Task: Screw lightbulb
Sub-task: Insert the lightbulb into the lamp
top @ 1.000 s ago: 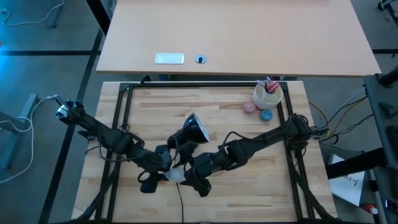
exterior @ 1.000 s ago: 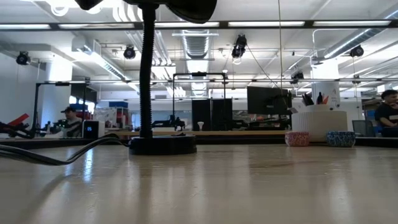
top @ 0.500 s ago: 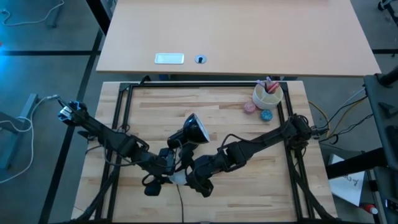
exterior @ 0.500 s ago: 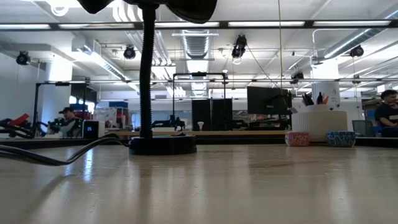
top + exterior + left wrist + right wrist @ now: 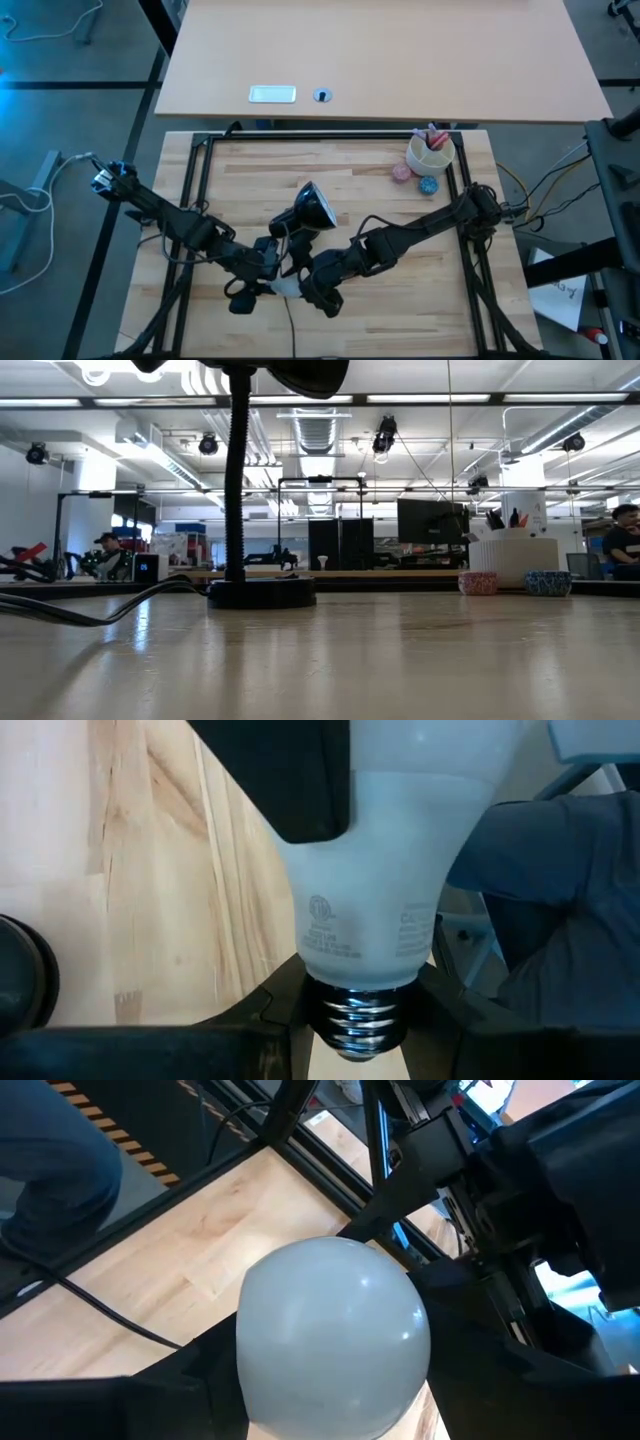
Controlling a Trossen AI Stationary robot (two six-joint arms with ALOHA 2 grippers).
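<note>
Near the front edge of the table [image 5: 400, 170], both grippers meet on the lightbulb [image 5: 283, 287], the left gripper [image 5: 365, 1020] clamped on its threaded base and the right gripper [image 5: 330, 1410] cupping the globe, a handover that I judge precedes carrying it to the lamp [image 5: 305, 212] socket.

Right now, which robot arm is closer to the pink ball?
The right one. The pink ball lies at the table's far right by the white cup. The right end effector is nearer it; the left end effector sits farther off, beyond the lightbulb.
</note>
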